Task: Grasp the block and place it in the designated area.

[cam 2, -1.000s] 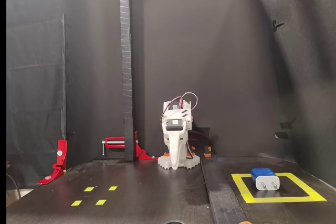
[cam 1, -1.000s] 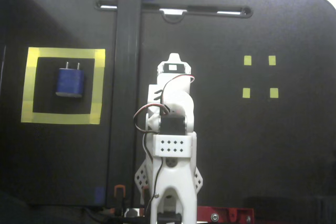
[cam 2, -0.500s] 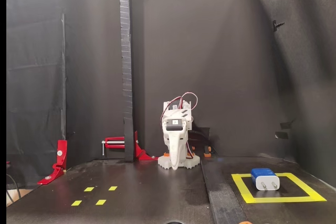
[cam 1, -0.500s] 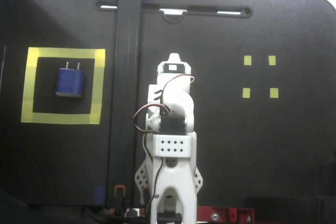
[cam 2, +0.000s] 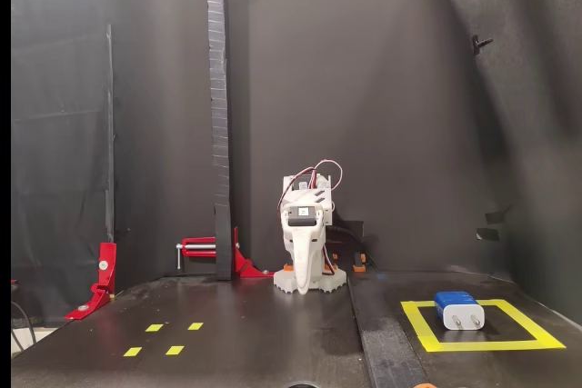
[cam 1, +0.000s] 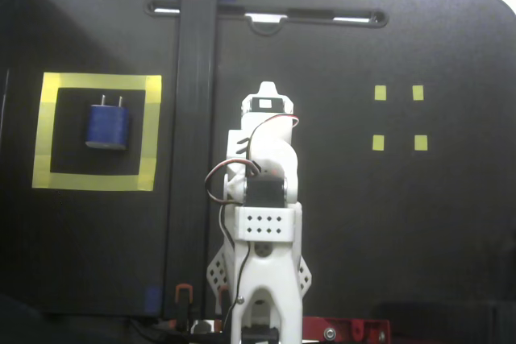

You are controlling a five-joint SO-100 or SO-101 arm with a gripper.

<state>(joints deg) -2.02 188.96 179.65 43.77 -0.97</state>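
Black table [cam 1: 387, 239], block [cam 1: 108, 126] lies inside the yellow square [cam 1: 97, 182] at 9 o'clock of the folded arm [cam 1: 264, 199], gripper [cam 2: 304, 272] holds nothing, opening unclear; block looks light, rigid, slick, so pinch its flat sides.

Small dark-blue block [cam 1: 108, 126] lying flat inside the designated area [cam 1: 96, 181], a big square of wide yellow tape around black worktop. Sits a bit above centre in the top-down fixed view, two pale prongs pointing at the top strip. Seen from the front [cam 2: 458, 311], shows a pale end face, well inside the tape outline [cam 2: 482, 346].
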